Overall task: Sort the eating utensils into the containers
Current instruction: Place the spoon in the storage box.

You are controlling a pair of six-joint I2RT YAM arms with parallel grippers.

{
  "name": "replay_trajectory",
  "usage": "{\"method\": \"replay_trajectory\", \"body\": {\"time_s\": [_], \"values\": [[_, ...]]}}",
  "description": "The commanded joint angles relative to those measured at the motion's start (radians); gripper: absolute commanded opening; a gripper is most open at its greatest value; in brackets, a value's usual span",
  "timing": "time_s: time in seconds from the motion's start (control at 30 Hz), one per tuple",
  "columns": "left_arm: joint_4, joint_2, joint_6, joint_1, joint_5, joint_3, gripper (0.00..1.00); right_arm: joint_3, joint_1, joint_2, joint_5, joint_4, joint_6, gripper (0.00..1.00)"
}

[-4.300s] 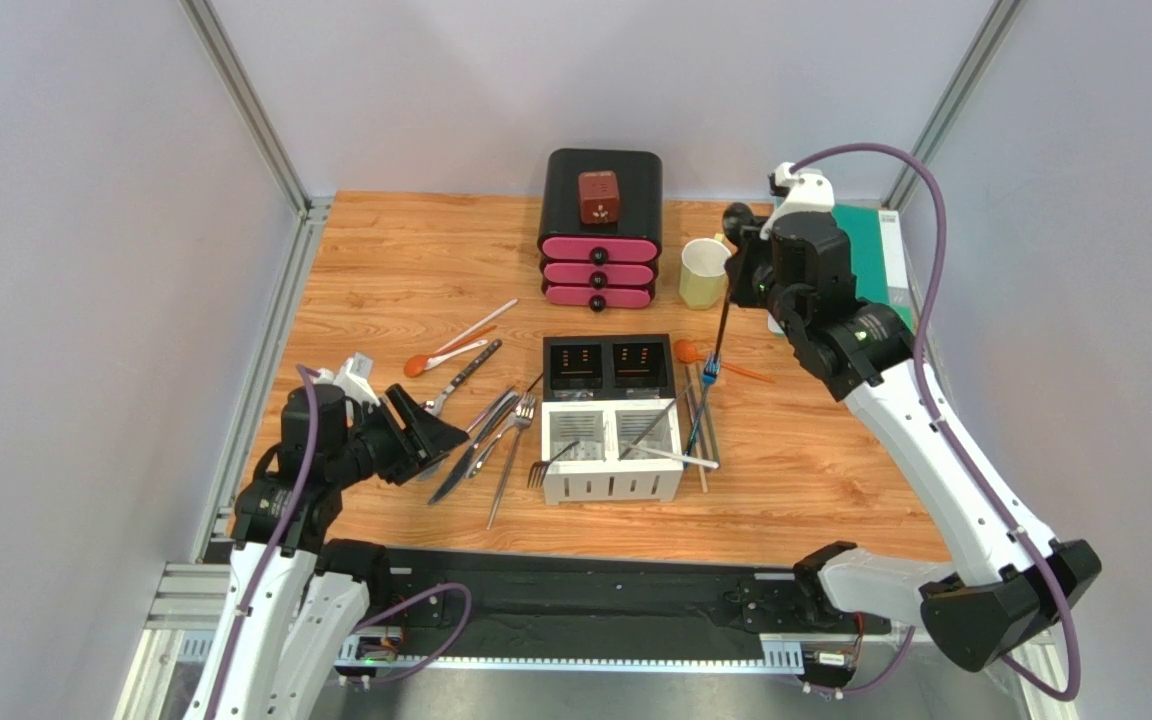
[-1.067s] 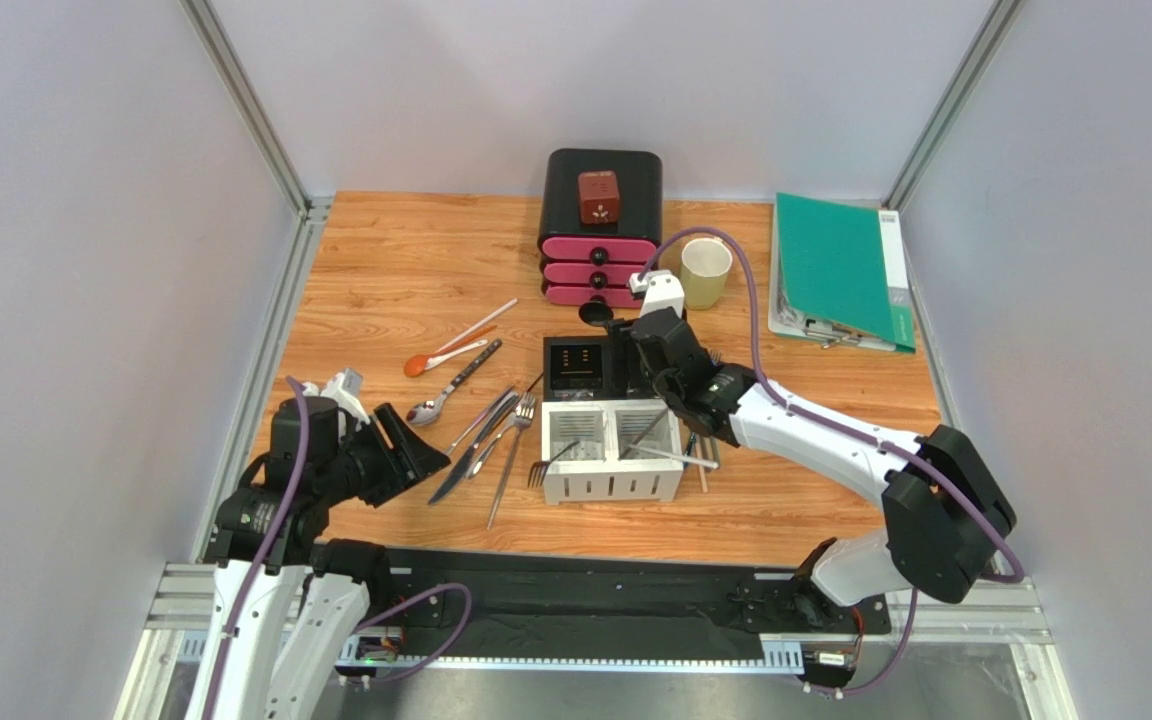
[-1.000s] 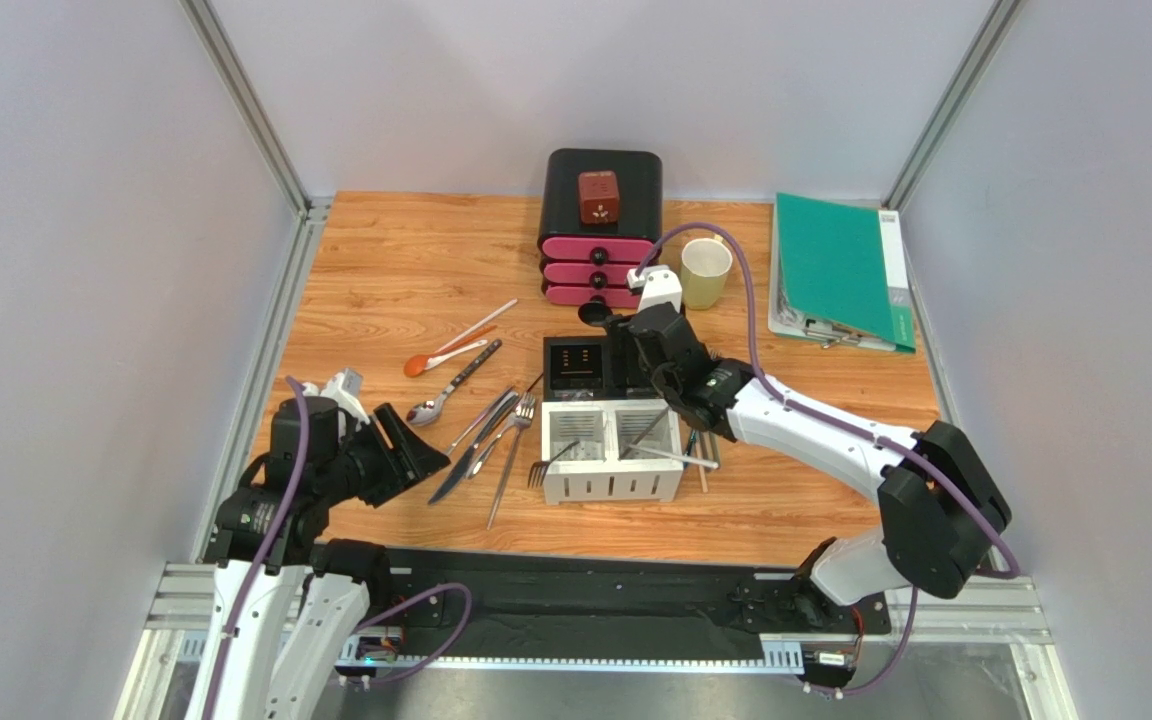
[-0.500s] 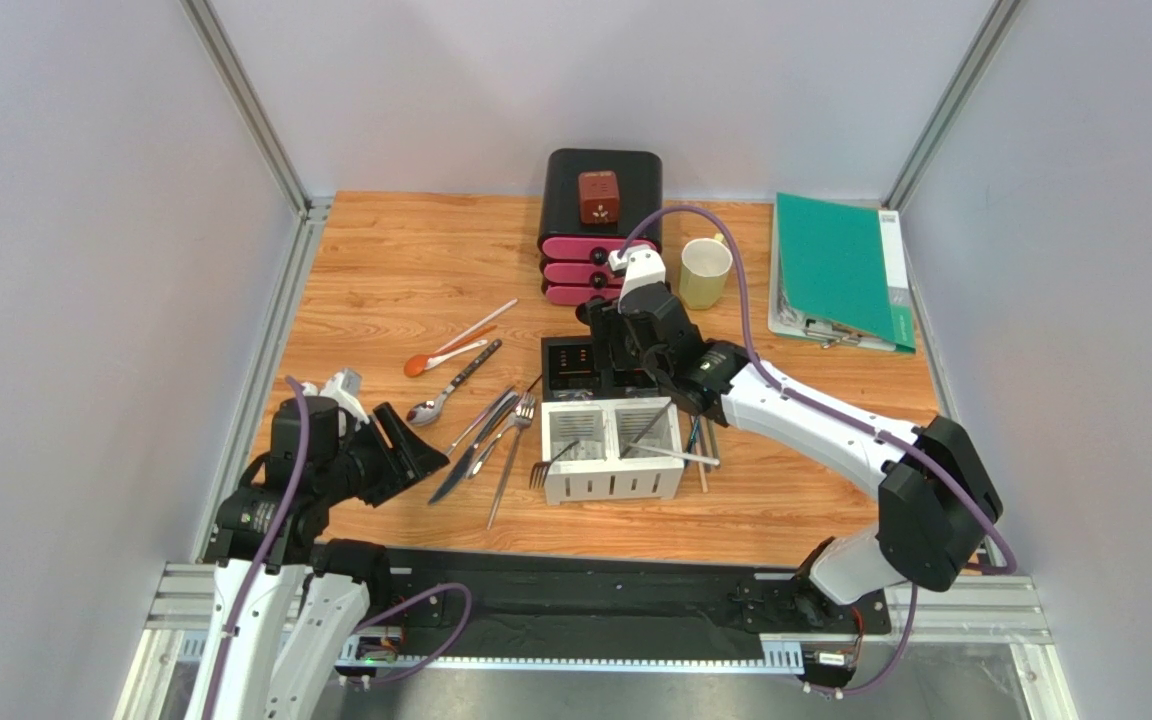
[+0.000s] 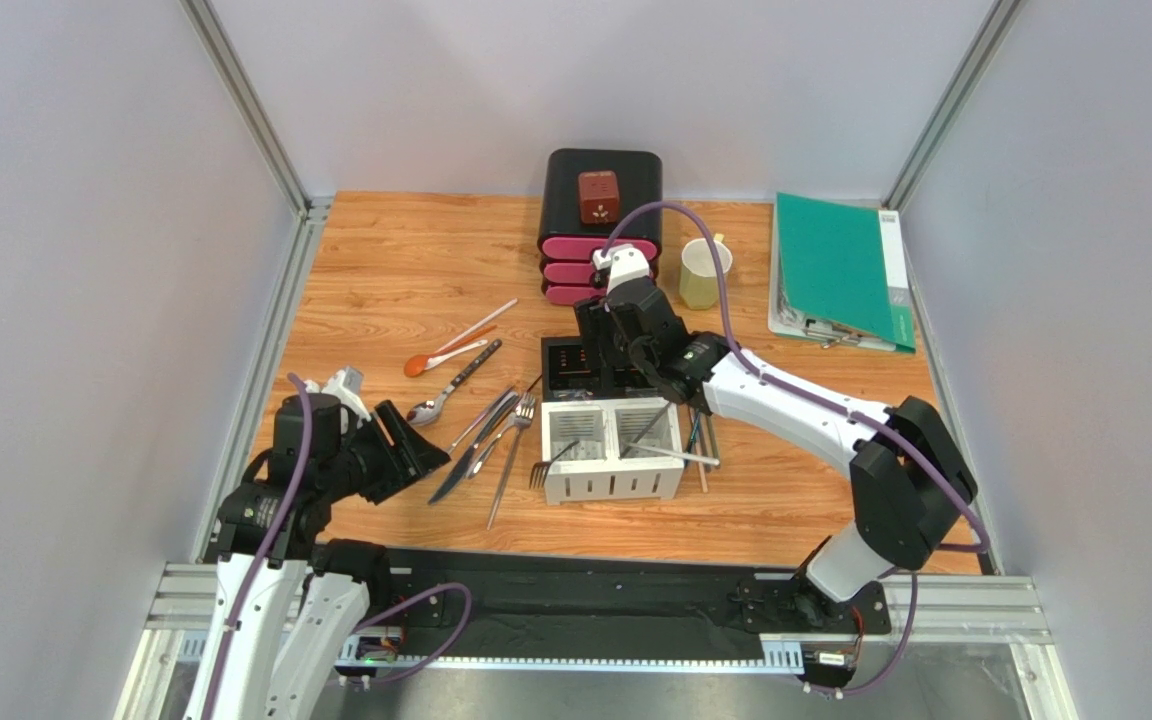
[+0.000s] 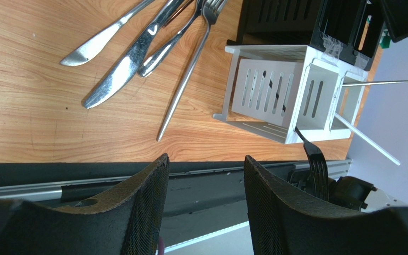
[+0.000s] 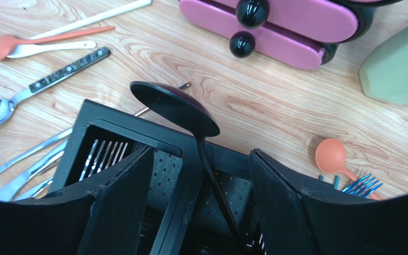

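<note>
The caddy of white and black containers stands mid-table. My right gripper hangs over its black half, open. In the right wrist view a black spoon stands in a black compartment, its handle passing between my right gripper's spread fingers and touching neither. Silver knives and forks lie left of the caddy, and an orange spoon and a metal spoon lie farther left. My left gripper is open and empty beside them. The left wrist view shows its gripper near the table's front edge.
A black-and-pink drawer box and a pale green mug stand behind the caddy. A green folder lies at the back right. An orange spoon and a blue fork lie to the caddy's right.
My right arm carried the black spoon from the back right down to the caddy, and has now shifted slightly back-left with its jaws apart. The left arm has shifted slightly front-left.
</note>
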Motion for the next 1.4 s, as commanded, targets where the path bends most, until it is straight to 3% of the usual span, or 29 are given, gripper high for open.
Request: {"method": "replay_trajectory", "body": {"time_s": [0.0,0.2,0.43,0.8,1.1,1.37], "values": [[0.017,0.001,-0.007,-0.005,0.000,0.006,0.60,0.061,-0.013,0.039,-0.009,0.033,-0.021,0.71],[0.008,-0.004,-0.004,-0.005,-0.009,0.013,0.60,0.078,-0.026,0.066,0.000,0.026,-0.021,0.70],[0.014,0.004,-0.005,-0.005,-0.006,0.007,0.60,0.083,-0.037,0.092,-0.011,0.036,-0.032,0.63],[0.019,0.015,0.005,-0.005,-0.003,0.007,0.60,0.035,-0.040,0.053,-0.001,0.044,-0.023,0.00],[0.030,0.030,0.019,-0.005,0.002,0.006,0.60,-0.057,-0.040,-0.084,0.068,0.027,-0.027,0.00],[0.031,0.061,0.047,-0.005,0.006,0.024,0.60,-0.248,-0.040,-0.164,0.155,0.208,0.014,0.00]]}}
